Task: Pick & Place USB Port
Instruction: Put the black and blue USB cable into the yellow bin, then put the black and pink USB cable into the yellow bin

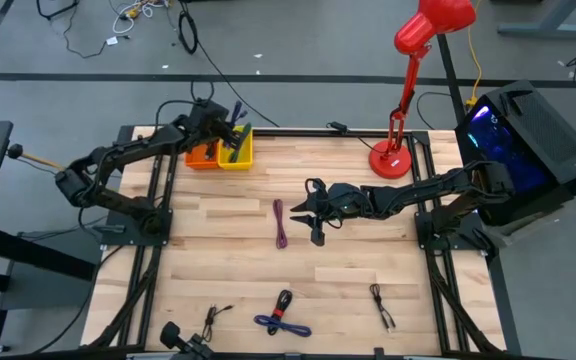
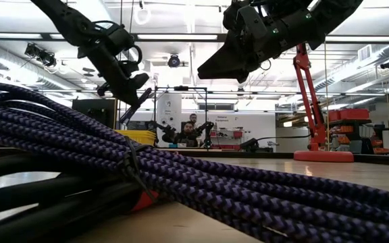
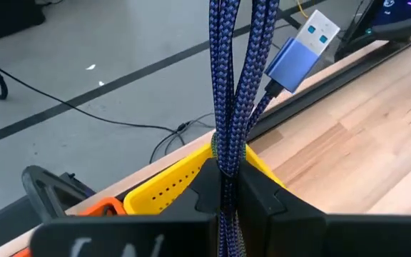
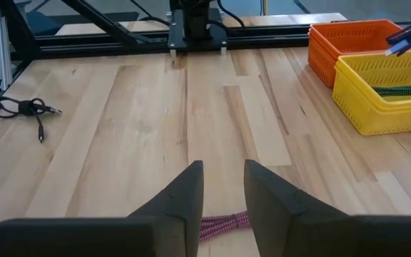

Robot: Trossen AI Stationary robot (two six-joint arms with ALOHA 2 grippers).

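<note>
Blue braided cable (image 3: 228,93), folded into a bundle and ending in a blue USB plug (image 3: 300,51), is pinched between the shut fingers of the left gripper (image 3: 230,193), which holds it up over the yellow bin (image 1: 235,150) at the far left side of the table (image 1: 348,280). In the left wrist view the strands rise straight out of the finger gap, with the plug leaning off to one side above the bin's perforated wall. An orange bin (image 1: 204,154) stands touching the yellow one on its outer side, and the right wrist view shows something dark green already lying inside the yellow one. Near the middle of the table a pink-purple cable (image 1: 279,222) lies stretched out on the wood, and the right gripper (image 1: 309,215) hangs just beside it with its two fingers a little apart and nothing between them; in the right wrist view the pink cord shows just under the fingertips. Along the near edge of the table lie three more cords, well apart from each other: a thin black one (image 1: 215,318), a blue and black bundle with a red tie (image 1: 281,316), and another black one (image 1: 382,305). A red desk lamp (image 1: 408,80) stands at the far right corner. In the low view a person sits in the room behind the table.
</note>
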